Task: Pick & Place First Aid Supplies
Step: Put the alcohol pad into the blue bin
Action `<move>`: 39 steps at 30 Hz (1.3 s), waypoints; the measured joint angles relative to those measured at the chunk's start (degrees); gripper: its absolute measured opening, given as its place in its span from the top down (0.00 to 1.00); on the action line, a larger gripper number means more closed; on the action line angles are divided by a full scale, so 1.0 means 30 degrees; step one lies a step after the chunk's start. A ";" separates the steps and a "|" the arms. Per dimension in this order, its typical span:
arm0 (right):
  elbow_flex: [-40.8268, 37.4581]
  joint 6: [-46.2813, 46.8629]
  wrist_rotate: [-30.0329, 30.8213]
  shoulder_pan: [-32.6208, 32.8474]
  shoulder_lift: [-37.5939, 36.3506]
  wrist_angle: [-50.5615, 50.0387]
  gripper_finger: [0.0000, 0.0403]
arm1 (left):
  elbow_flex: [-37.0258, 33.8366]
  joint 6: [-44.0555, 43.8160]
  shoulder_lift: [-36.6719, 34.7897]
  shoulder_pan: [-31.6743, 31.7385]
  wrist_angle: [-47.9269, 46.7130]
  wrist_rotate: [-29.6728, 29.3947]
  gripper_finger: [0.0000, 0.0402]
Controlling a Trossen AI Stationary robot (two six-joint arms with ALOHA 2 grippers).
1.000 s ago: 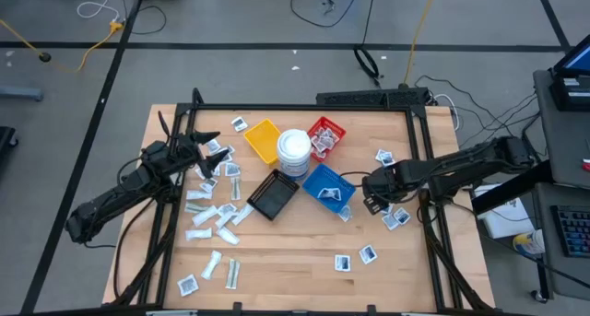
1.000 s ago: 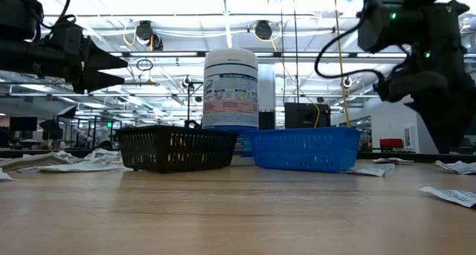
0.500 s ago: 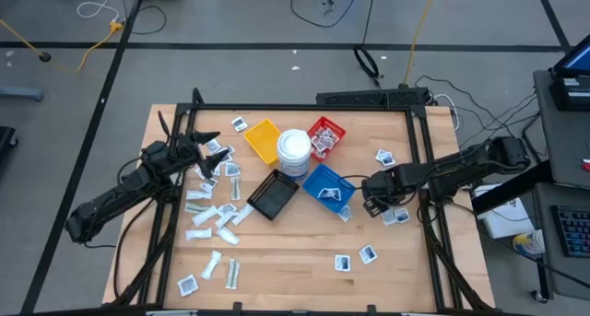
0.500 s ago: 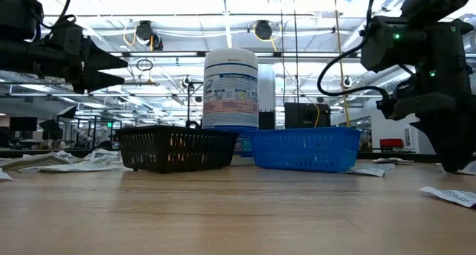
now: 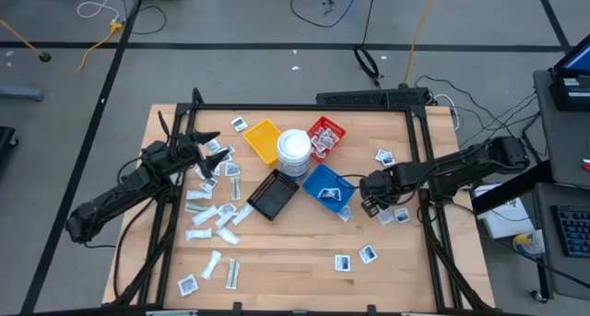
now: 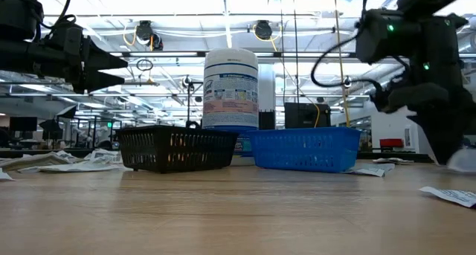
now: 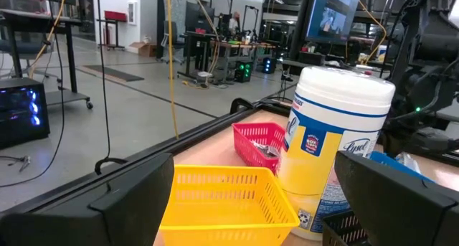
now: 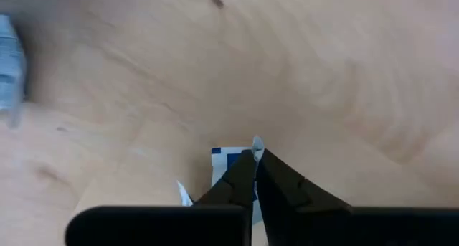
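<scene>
Compared with a second ago, the right claw has gone from partly spread to pressed together, and it now pinches a small white packet with blue print just above the bare wood of the table; in the high view this right claw has shifted slightly toward the blue tray and sits near it, with other square packets lying just beside it. In the low view a pale blurred packet shows at the claw's lower end, where half a second ago the claw reached down to the table. The left claw has not moved: it hangs spread wide over the scattered packets and pale wrapped strips on the left side of the table, facing the yellow tray. The black tray, red tray and the white tub stand as before in the middle of the table. The tub's label carries blue script that appears to begin "Lysol", though it is partly cut off; the smaller print on it, and the print on the packets, is too small to read.
</scene>
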 joint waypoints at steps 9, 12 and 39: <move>0.3346 -0.0983 0.0991 0.0000 0.0000 -0.3662 1.00 | 0.0000 0.0000 0.0000 0.0007 -0.0007 -0.0003 0.02; 0.4466 -0.1201 0.1372 0.0103 0.0000 -0.4547 1.00 | -0.0001 0.0000 0.0001 0.0007 -0.0007 0.0000 0.02; 0.5908 -0.0813 0.1829 0.0874 0.0090 -0.5603 1.00 | -0.0004 0.0000 0.0001 0.0007 -0.0007 -0.0001 0.02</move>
